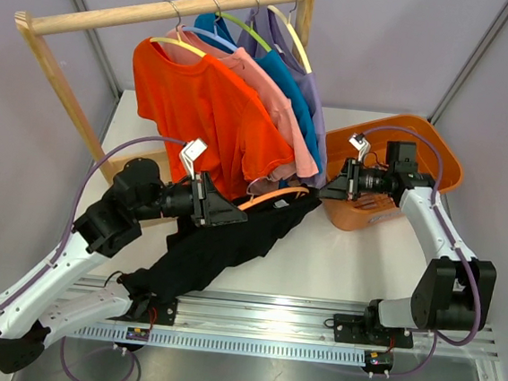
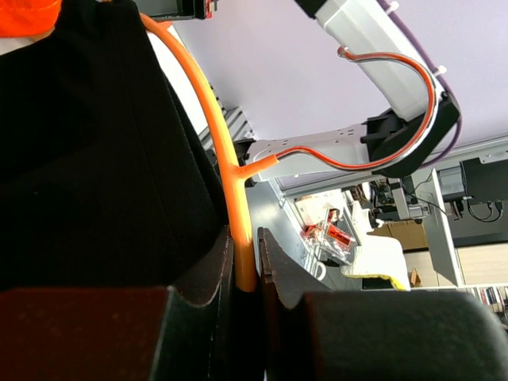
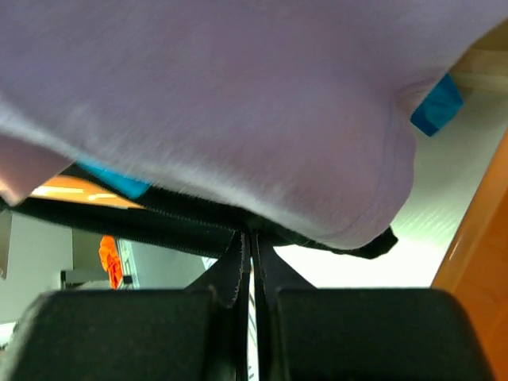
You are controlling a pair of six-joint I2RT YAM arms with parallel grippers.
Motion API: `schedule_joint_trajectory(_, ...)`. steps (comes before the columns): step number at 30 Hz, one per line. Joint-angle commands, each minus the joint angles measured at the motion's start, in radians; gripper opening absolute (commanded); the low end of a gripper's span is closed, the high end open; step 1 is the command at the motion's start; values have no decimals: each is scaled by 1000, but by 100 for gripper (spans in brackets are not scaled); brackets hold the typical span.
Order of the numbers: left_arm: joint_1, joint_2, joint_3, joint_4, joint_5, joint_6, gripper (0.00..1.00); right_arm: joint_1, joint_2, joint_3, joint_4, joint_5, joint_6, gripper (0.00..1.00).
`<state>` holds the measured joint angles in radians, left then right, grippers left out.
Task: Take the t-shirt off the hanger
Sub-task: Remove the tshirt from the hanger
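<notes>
A black t-shirt point(image 1: 221, 250) hangs on an orange hanger point(image 1: 276, 195) and trails down to the table's near edge. My left gripper point(image 1: 238, 214) is shut on the hanger's orange bar point(image 2: 226, 151), with the black t-shirt point(image 2: 95, 159) draped to its left in the left wrist view. My right gripper point(image 1: 326, 190) reaches in from the right and is shut on the t-shirt's black shoulder point(image 3: 159, 222) at the hanger's far end. Its fingertips point(image 3: 238, 262) pinch the fabric just under a lilac shirt point(image 3: 238, 103).
A wooden rack point(image 1: 163, 12) at the back carries orange point(image 1: 199, 104), pink, blue and lilac shirts on hangers, right above the held garment. An orange basket point(image 1: 437, 159) stands at the right, behind my right arm. The metal rail point(image 1: 268, 322) runs along the near edge.
</notes>
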<state>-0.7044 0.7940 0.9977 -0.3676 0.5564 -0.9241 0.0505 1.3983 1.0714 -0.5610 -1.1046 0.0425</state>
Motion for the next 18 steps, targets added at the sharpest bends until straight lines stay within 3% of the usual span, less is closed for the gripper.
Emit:
schedule_joint_trajectory(1,-9,-104,85,421,136,-15,0,-103,41,-31,38,212,-219,0)
schedule_joint_trajectory(5,-9,-84,22,510,103,-31,0,-103,27,-7,3,123,-259,0)
schedule_joint_trajectory(11,-9,-26,-50,651,175,-93,0,-100,-1,32,22,62,-190,8)
schedule_joint_trajectory(15,-9,14,-90,728,214,-133,0,-95,-10,58,42,28,-142,16)
schedule_joint_trajectory(18,-9,22,-91,734,220,-139,0,-87,-24,68,42,5,-133,29)
